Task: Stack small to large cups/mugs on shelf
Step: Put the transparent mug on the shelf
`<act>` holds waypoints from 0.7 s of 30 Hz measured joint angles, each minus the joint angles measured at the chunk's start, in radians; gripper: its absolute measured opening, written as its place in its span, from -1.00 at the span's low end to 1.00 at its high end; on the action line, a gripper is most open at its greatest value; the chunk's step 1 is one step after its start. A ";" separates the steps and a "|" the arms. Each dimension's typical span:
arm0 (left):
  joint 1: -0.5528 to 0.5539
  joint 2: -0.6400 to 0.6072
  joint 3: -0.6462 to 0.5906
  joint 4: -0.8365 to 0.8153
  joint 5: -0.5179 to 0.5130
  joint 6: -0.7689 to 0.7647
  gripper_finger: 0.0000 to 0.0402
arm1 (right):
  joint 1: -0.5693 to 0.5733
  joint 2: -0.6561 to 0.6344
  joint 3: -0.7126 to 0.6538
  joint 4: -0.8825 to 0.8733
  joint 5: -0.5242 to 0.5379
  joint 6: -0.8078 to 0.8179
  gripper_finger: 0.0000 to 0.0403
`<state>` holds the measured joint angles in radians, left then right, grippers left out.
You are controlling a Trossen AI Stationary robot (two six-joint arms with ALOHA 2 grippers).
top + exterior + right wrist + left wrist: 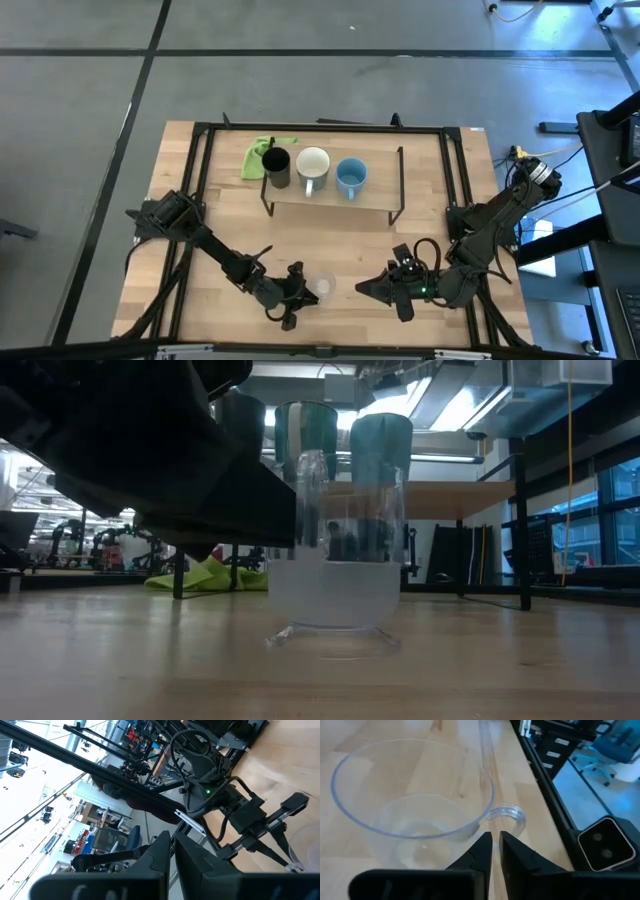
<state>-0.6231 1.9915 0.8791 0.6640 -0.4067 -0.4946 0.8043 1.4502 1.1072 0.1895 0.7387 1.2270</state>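
- high view: shelf (375,198) sits mid-table, carrying black cup (277,166), white mug (313,166) and light blue mug (351,177) in a row; green cloth (260,156) just beside the black cup on the table (220,215). Clear cup (322,288) stands on the table near the front edge, well apart from the shelf. Left claw (300,290) is right at the clear cup; right claw (368,289) is near it on the other side, not touching
- low view: clear cup (340,570) upright on the table, dark left arm mass close beside it; three mugs on the shelf behind
- left wrist view: left claw (495,851) fingers nearly together with a thin gap, at the clear cup (415,815) by its handle; grip on it not confirmable
- right wrist view: right claw (171,851) fingers closed together, holding nothing
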 joint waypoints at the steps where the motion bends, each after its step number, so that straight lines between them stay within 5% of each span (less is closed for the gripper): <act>1: 0.000 0.000 0.000 0.000 -0.006 0.000 -0.82 | 0.000 0.000 0.000 0.000 -0.004 0.000 -0.86; 9: -0.003 -0.003 0.000 0.002 -0.001 0.000 -0.73 | 0.001 0.000 0.000 -0.025 -0.015 0.022 -0.86; 21: -0.019 -0.009 0.000 0.002 0.000 -0.001 -0.70 | 0.000 0.028 0.000 -0.280 -0.131 0.329 -0.74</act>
<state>-0.6426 1.9827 0.8791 0.6662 -0.4066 -0.4957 0.8047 1.4784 1.1069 -0.0904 0.6076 1.5558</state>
